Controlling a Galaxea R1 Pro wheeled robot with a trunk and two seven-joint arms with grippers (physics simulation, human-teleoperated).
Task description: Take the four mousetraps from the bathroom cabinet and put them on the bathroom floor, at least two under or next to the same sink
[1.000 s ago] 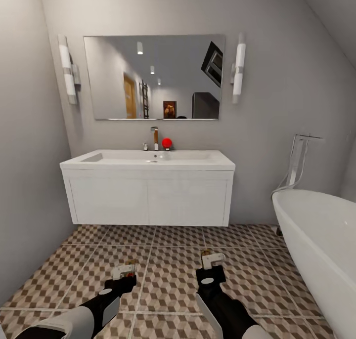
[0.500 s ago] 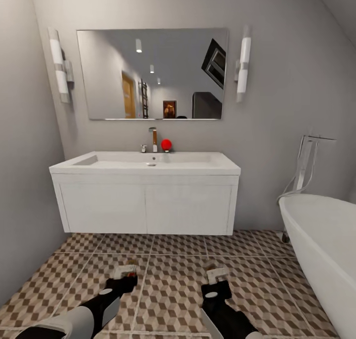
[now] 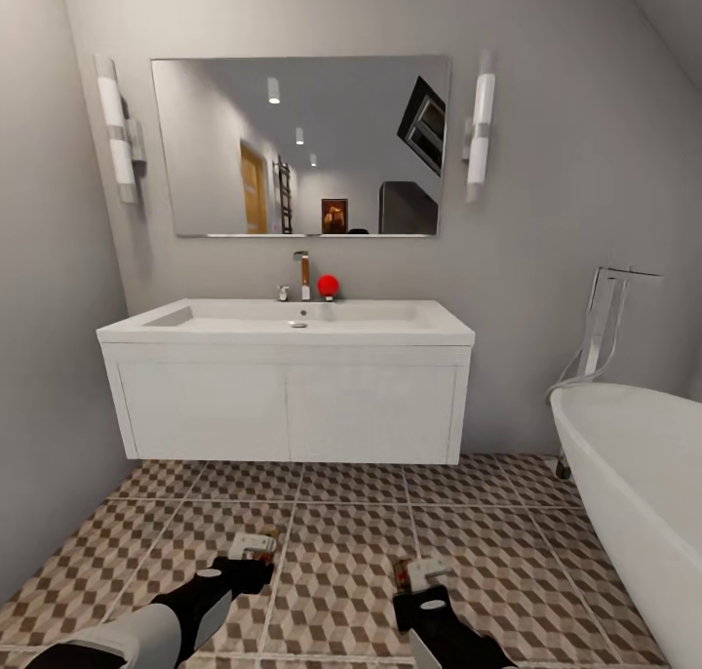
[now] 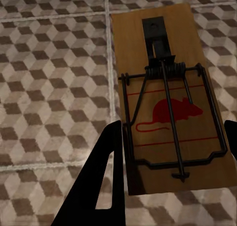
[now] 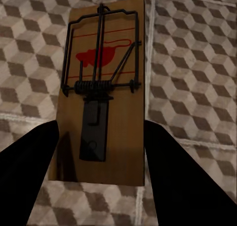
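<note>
A tan wooden mousetrap [image 4: 163, 67] with a red mouse print and dark spring wire lies flat between the fingers of my left gripper [image 4: 173, 127], which is shut on its sides. My right gripper [image 5: 101, 129] is shut on a second mousetrap [image 5: 106, 53] in the same way. Both grippers hang low over the cube-patterned bathroom floor [image 3: 331, 513], the left gripper [image 3: 252, 547] and the right gripper [image 3: 421, 573] side by side in front of the white sink [image 3: 302, 320] on its wall-hung vanity. The cabinet is in view.
A white bathtub [image 3: 634, 474] with a chrome floor tap [image 3: 604, 318] fills the right side. The grey left wall [image 3: 49, 376] stands close. A mirror [image 3: 302, 147] hangs over the sink, with a faucet [image 3: 302, 274] and a red ball [image 3: 329, 284] below it.
The head view first drew closer to the vanity, then held still. Both grippers have sunk lower toward the floor, the right one more, each still holding its mousetrap.
</note>
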